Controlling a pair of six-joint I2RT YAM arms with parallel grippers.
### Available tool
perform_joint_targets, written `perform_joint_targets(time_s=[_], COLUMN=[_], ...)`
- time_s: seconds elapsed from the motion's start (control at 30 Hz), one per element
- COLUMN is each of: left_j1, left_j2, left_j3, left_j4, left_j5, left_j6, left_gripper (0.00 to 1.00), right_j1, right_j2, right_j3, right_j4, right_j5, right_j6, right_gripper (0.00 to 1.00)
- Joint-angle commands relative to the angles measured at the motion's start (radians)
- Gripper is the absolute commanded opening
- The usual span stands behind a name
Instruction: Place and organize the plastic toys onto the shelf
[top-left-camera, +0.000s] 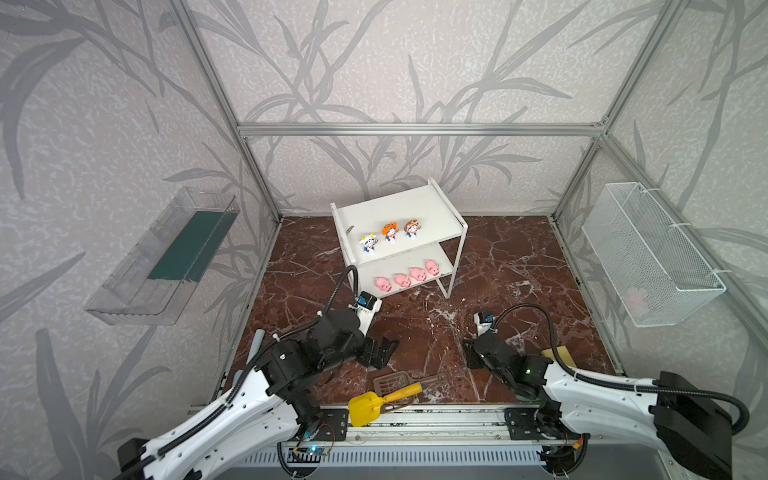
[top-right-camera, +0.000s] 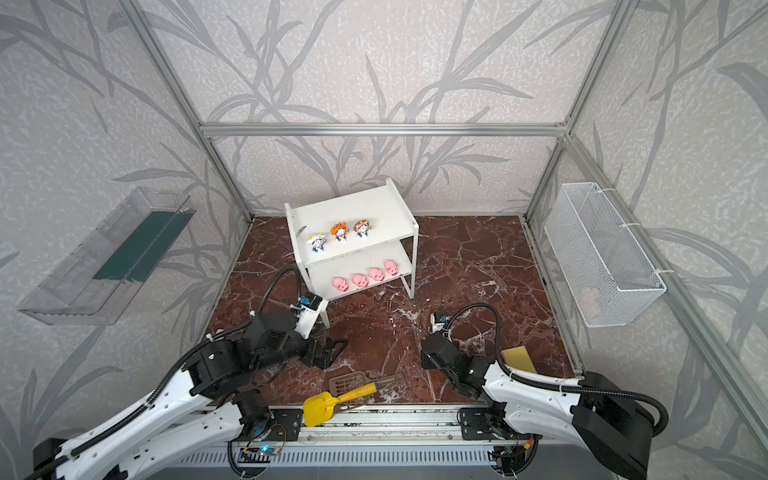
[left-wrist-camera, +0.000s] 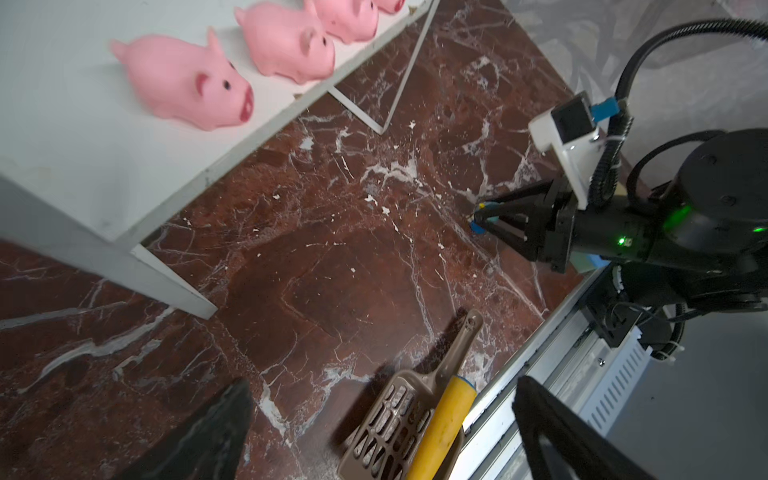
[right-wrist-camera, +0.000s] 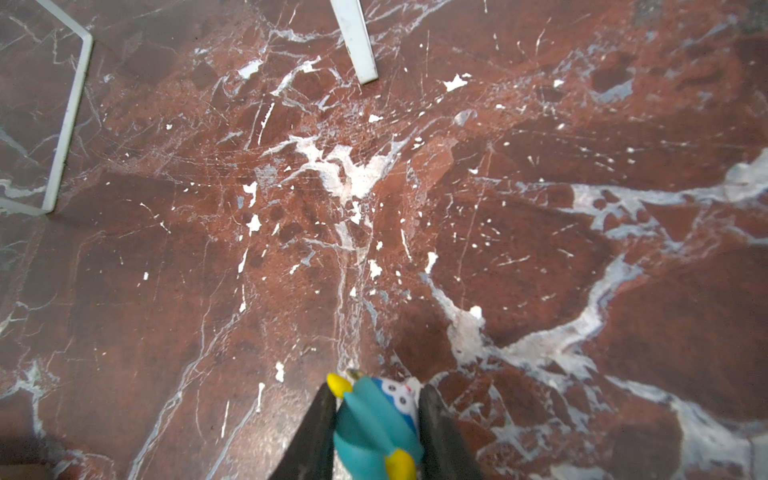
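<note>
The teal figurine (right-wrist-camera: 376, 424) is sitting pinched across its oversized head between the dark fingers (right-wrist-camera: 316, 428) of the right hand (left-wrist-camera: 478, 217), which is closing narrowly on it, low over the red marble worktop (top-left-camera: 498, 270) and well apart from the shelf (top-left-camera: 399, 208). Whether its base is touching the surface is not showing. In my judgement the piece is handling as light, rigid, glossy moulded plastic: prone to slipping or twisting under a light pinch and top-heavy once released. A hold across the broad sides of the head is looking sound, provided the horns are staying clear of the pads and the feet are going down flat. On the upper board the white figurine (top-left-camera: 369, 243), orange figurine (top-left-camera: 390, 232) and brown figurine (top-left-camera: 411, 229) are standing upright in a row, with bare board lying just beside the brown one. Along the front of the lower board the four pink pigs (top-left-camera: 402, 280) are lining up. The left hand (top-left-camera: 386, 353) is hanging empty with its fingers spread wide, near the shelf's front leg.
</note>
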Motion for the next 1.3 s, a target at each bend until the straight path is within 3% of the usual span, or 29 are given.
perform_joint_targets(time_s=[0.0, 0.17, 0.37, 0.6, 0.8, 1.07, 1.27], left_j1=[-0.064, -0.124, -0.135, -0.136, -0.141, -0.146, -0.151], left_j2=[0.022, 0.091, 0.114, 0.108, 0.104, 0.098, 0.086], left_j3=[0.018, 0.024, 0.009, -0.003, -0.01, -0.012, -0.014], left_j4=[0.068, 0.108, 0.152, 0.173, 0.183, 0.184, 0.18], left_j5=[-0.028, -0.074, -0.07, -0.068, -0.072, -0.078, -0.085], left_j6=[0.056, 0.094, 0.112, 0.118, 0.116, 0.118, 0.117], left_gripper=[0.99, 0.99, 0.99, 0.99, 0.99, 0.99, 0.99], right_j1=[-0.004, -0.005, -0.005, -0.006, -0.016, -0.142, -0.149], right_j2=[-0.022, -0.026, -0.063, -0.164, -0.319, -0.42, -0.293], right_j3=[-0.012, -0.028, -0.065, -0.046, -0.015, -0.034, -0.008], right_j4=[-0.056, -0.059, -0.045, -0.164, -0.339, -0.427, -0.391], right_j5=[0.014, 0.014, 0.018, 0.035, 0.087, 0.047, 0.025], right_j6=[0.061, 0.085, 0.098, 0.079, 0.07, 0.073, 0.062], right_gripper=[0.31, 0.33, 0.37, 0.61, 0.73, 0.76, 0.76])
